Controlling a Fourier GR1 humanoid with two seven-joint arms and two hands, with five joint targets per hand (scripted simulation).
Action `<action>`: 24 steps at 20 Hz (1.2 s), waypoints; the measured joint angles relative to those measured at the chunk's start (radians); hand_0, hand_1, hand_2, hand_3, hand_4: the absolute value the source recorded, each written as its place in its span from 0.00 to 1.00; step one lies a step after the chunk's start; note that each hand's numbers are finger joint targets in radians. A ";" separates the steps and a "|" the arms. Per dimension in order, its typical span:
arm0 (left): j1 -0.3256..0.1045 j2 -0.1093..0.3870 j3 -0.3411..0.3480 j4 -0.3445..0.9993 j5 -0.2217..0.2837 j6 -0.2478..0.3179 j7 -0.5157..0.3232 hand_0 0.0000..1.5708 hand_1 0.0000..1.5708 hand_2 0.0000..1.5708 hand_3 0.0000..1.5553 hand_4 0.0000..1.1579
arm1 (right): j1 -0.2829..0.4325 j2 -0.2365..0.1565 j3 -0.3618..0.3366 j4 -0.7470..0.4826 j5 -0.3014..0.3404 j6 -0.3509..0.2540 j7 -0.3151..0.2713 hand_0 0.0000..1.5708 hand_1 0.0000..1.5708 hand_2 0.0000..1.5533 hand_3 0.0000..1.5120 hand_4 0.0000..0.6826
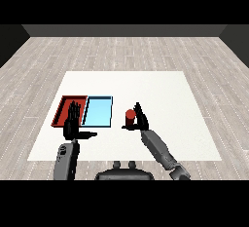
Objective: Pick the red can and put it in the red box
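Head view: red can upright, just left of right hand fingers.

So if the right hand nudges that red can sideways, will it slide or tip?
The red can stands upright and looks taller than wide, so a high push probably tips it. Once down, its round body would likely roll on the flat white table. The right hand is beside it.

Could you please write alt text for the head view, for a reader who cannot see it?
The right robot hand reaches to a red can standing on a white table, right of a light blue tray. A red tray lies left of the blue one, side by side. The left robot hand hangs open, partly covering the red tray.
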 measured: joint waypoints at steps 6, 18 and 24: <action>0.007 0.006 0.006 -0.003 0.015 -0.016 0.003 0.00 0.00 0.00 0.00 0.00 | -0.048 0.002 0.032 0.035 -0.060 -0.021 0.000 0.00 0.00 0.00 0.00 0.00; 0.009 0.002 0.004 0.023 0.018 -0.015 -0.029 0.00 0.00 0.00 0.00 0.00 | -0.139 0.002 0.118 0.117 -0.166 -0.064 -0.016 0.00 0.00 0.00 0.00 0.00; 0.005 -0.003 -0.007 -0.012 0.019 -0.002 0.004 0.00 0.00 0.00 0.00 0.00 | -0.177 0.000 0.120 0.181 -0.190 -0.066 0.000 0.89 0.89 0.91 0.91 0.43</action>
